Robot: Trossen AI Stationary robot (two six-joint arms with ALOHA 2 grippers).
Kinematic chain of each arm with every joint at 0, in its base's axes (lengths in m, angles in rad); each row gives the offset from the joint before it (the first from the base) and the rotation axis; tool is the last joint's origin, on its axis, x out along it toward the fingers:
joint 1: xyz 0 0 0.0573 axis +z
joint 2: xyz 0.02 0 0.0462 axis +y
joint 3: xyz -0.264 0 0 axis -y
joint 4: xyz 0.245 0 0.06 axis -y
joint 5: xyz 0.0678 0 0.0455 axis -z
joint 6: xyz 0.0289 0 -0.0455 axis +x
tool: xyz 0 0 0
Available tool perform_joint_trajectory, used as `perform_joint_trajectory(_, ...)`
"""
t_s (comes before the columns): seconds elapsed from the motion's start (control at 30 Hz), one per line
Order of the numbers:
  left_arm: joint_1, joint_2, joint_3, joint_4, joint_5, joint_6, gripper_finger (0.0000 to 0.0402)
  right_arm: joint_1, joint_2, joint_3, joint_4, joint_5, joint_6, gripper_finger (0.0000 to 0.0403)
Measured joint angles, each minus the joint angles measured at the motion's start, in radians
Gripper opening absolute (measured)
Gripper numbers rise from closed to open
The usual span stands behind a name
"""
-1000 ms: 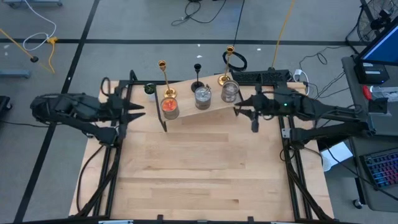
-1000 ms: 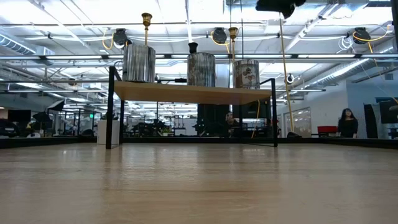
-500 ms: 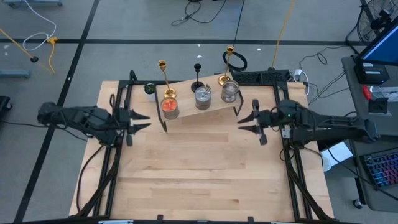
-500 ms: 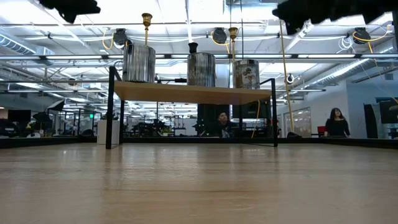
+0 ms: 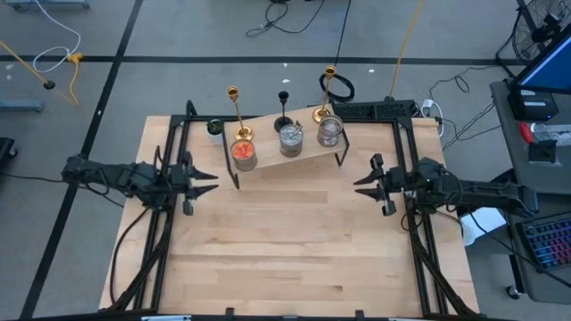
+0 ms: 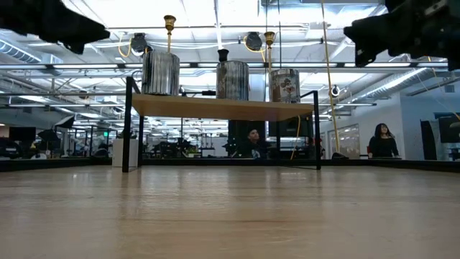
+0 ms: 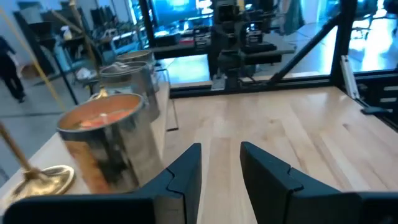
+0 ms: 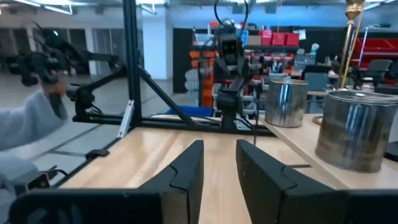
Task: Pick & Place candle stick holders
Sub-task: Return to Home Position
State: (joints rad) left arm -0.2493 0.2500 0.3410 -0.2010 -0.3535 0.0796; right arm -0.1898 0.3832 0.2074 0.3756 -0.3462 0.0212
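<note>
Two gold candlesticks (image 5: 236, 111) (image 5: 326, 94) and a shorter black one (image 5: 284, 109) stand on their round bases along the far side of a raised wooden shelf (image 5: 308, 153). Their tops show in the low view: gold (image 6: 169, 29), black (image 6: 223, 54), gold (image 6: 269, 39). My left gripper (image 5: 207, 183) is open and empty, above the table to the shelf's left and nearer than it. My right gripper (image 5: 364, 185) is open and empty, to the shelf's right and nearer. The left wrist view shows one gold base (image 7: 40, 180). The right wrist view shows a gold stem (image 8: 353, 31).
Three metal tins stand on the shelf in front of the candlesticks: an orange-filled one (image 5: 244, 153), a middle one (image 5: 291, 139) and a right one (image 5: 330, 131). The shelf stands on black legs (image 6: 129, 126). A person's sleeve (image 8: 25, 124) shows beyond the table. Bare wooden tabletop (image 5: 294, 241) lies nearer.
Both grippers have gone toward the table's near edge and down, and both now show at the top of the low view. The right gripper has also drawn back toward the table's right edge. The candlesticks and tins have not moved.
</note>
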Motion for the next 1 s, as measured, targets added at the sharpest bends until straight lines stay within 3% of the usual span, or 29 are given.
perform_joint_trajectory(0.23,0.000,-0.056,-0.157,0.189,0.064,0.021,0.0118,0.000,-0.071,-0.066,0.008,0.002,0.016,0.0089)
perform_joint_trajectory(0.5,0.000,-0.083,-0.318,0.386,0.067,0.020,0.0118,0.000,-0.086,-0.126,0.031,0.002,0.024,0.0089)
perform_joint_trajectory(0.83,0.000,-0.082,-0.326,0.373,0.071,0.061,0.0118,-0.001,-0.108,-0.142,0.060,0.002,0.034,0.0089)
perform_joint_trajectory(1.0,0.000,-0.083,-0.324,0.400,0.182,0.096,0.0118,0.000,-0.124,-0.143,0.001,0.000,0.039,0.0089)
